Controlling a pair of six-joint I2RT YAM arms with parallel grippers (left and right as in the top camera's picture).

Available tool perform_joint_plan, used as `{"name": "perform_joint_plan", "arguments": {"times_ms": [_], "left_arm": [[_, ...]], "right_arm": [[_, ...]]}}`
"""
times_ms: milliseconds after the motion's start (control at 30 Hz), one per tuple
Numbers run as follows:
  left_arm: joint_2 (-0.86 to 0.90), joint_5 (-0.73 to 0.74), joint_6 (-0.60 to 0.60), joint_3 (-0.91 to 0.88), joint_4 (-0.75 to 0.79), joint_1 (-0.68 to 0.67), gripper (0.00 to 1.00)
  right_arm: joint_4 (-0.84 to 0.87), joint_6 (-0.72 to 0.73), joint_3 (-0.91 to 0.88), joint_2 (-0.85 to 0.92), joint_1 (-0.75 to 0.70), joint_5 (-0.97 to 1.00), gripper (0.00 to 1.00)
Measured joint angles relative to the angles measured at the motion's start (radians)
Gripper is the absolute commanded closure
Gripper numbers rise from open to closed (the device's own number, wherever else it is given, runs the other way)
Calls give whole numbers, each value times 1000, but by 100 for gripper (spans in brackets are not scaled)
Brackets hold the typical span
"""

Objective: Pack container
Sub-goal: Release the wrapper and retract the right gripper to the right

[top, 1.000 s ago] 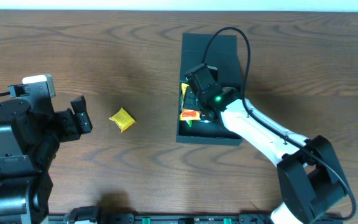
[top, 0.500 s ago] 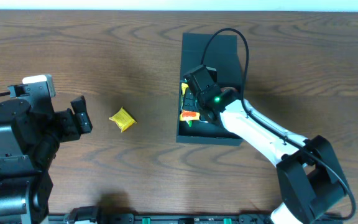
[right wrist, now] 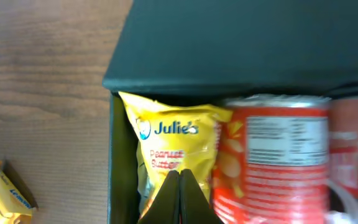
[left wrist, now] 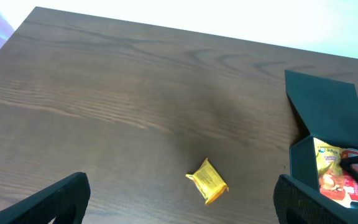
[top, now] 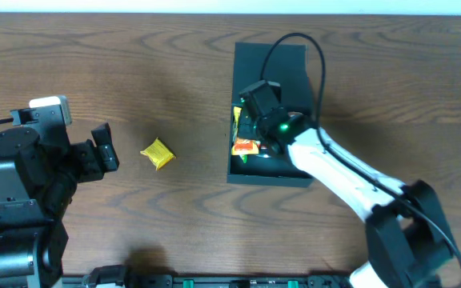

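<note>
The dark teal container point(top: 290, 62) lies open on the table, its flap lid folded back to the far side; it also shows in the left wrist view point(left wrist: 325, 106) and the right wrist view point(right wrist: 241, 43). Inside stand a yellow Julie's peanut butter packet point(right wrist: 173, 146) and red cans. My right gripper point(right wrist: 180, 177) is shut with fingertips pressed together, empty, over the yellow packet inside the container point(top: 250, 132). A small yellow snack packet point(top: 157, 154) lies on the table left of the container. My left gripper point(left wrist: 179, 205) is open and empty, well short of it.
The table is dark wood point(top: 134, 72). The small yellow packet shows in the left wrist view point(left wrist: 207, 181) and at the lower left of the right wrist view point(right wrist: 5, 196). The right arm's black cable point(top: 302, 48) arcs over the container lid.
The right arm has shifted slightly toward the far side over the container. The left arm and the loose yellow packet have not moved.
</note>
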Motion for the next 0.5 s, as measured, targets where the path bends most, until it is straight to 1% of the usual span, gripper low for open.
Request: {"name": "perform_joint_plan", "arguments": {"times_ms": [33, 100, 133, 167, 200, 233, 267, 367, 500], "left_arm": [[0, 3, 0, 0, 0, 0, 5], [0, 11, 0, 0, 0, 0, 4], [0, 14, 0, 0, 0, 0, 5], [0, 16, 0, 0, 0, 0, 5], [0, 18, -1, 0, 0, 0, 5], [0, 21, -1, 0, -4, 0, 5], [3, 23, -1, 0, -10, 0, 5], [28, 25, -2, 0, -58, 0, 5], [143, 18, 2, 0, -136, 0, 5]], "right_arm": [[-18, -14, 9, -24, -9, 7, 91], [-51, -38, 29, -83, -34, 20, 56], [-71, -50, 38, -112, -47, 26, 35], [-101, -63, 48, -153, -64, 33, 20], [-138, -74, 57, -197, -83, 41, 17], [-171, -80, 63, -233, -98, 48, 11], [-223, -85, 66, -281, -119, 60, 1], [-352, -95, 71, -376, -170, 79, 1], [-467, -83, 71, -470, -227, 95, 1]]}}
